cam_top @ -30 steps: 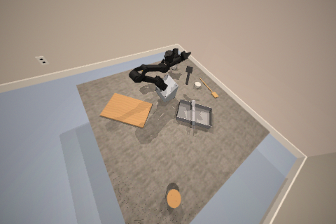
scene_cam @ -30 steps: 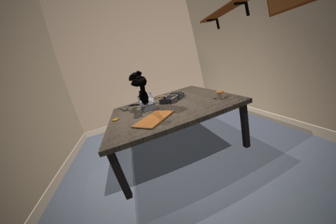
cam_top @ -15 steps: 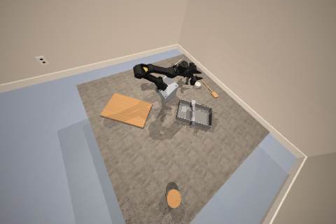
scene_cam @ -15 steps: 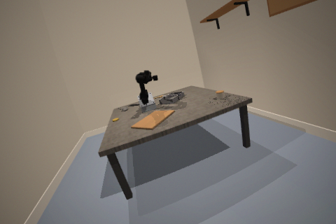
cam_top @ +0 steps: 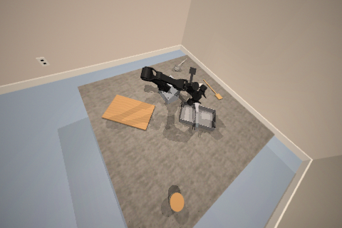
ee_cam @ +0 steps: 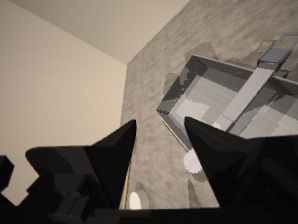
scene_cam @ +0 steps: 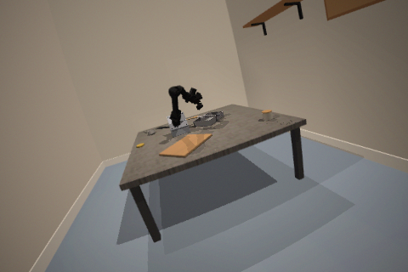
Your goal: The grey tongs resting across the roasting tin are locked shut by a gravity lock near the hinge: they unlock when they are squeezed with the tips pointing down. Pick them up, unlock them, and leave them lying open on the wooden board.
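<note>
The grey tongs lie across the roasting tin, their two arms close together. In the wrist view they slant from a pale round end near the right finger to the upper right, past the tin's far wall. My gripper is open and empty, above and to the side of the tin, near the tongs' pale end. It touches neither. The wooden board lies on the other side of the arm's base, with nothing on it.
A wooden spatula, a black turner and a small metal utensil lie behind the arm. A small white round thing is below the fingers. A jar with an orange lid stands far off. A yellow item lies near the table's left edge.
</note>
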